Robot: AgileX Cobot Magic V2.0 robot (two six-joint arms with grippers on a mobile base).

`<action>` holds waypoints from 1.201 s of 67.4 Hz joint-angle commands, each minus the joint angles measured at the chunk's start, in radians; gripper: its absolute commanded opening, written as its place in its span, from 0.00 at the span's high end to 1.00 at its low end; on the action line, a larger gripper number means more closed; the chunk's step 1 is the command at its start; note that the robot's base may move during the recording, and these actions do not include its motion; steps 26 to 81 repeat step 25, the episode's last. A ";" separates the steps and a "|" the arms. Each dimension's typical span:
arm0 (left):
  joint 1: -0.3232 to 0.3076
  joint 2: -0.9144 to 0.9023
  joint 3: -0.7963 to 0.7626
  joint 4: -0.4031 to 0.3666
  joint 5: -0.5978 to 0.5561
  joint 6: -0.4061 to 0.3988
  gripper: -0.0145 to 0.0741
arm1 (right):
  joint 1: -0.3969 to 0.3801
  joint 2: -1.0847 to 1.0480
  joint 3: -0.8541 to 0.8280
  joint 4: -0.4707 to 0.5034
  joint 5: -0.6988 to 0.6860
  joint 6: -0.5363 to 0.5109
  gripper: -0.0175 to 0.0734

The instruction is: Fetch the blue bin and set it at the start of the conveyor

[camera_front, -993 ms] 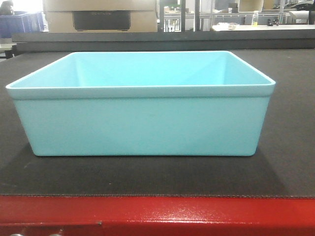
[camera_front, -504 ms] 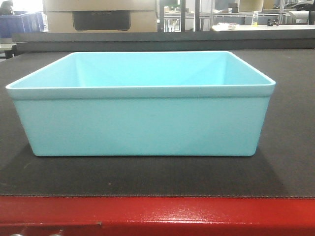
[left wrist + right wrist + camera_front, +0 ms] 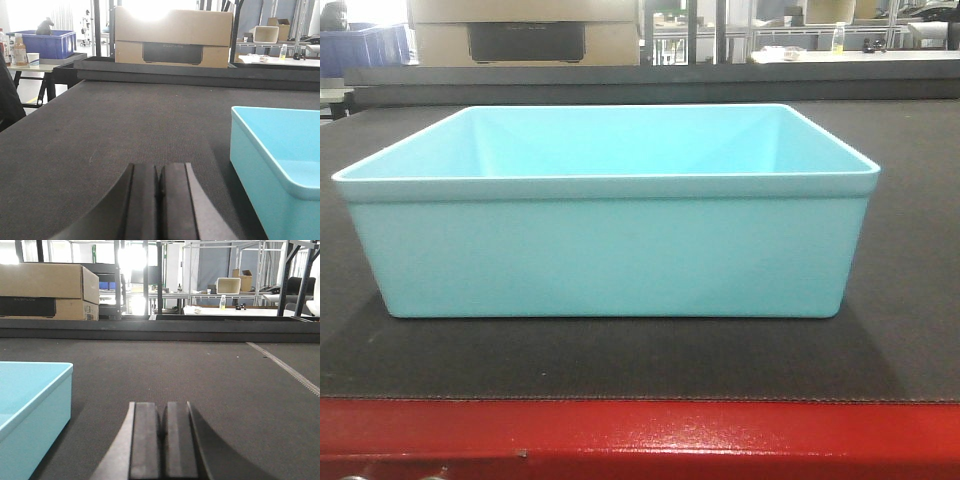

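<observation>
The blue bin, a pale aqua tub with nothing in it, rests flat on the dark grey belt of the conveyor start, just behind its red frame. In the left wrist view the bin sits to the right of my left gripper, which is shut with nothing in it, low over the belt. From the right wrist camera the bin lies to the left of my right gripper, also shut and holding nothing. Neither gripper touches the bin.
A black raised ledge runs along the belt's far side, with a cardboard box behind it. A dark blue crate and bottles stand on a table at far left. Metal racks and a white table are at the back right.
</observation>
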 commanded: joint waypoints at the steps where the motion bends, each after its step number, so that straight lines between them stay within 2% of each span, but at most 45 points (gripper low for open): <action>1: 0.001 -0.005 -0.001 -0.002 -0.017 0.002 0.96 | -0.008 -0.004 0.000 0.002 -0.008 -0.008 0.99; 81: 0.001 -0.005 -0.001 -0.002 -0.017 0.002 0.96 | -0.008 -0.004 0.000 0.002 -0.010 -0.008 0.99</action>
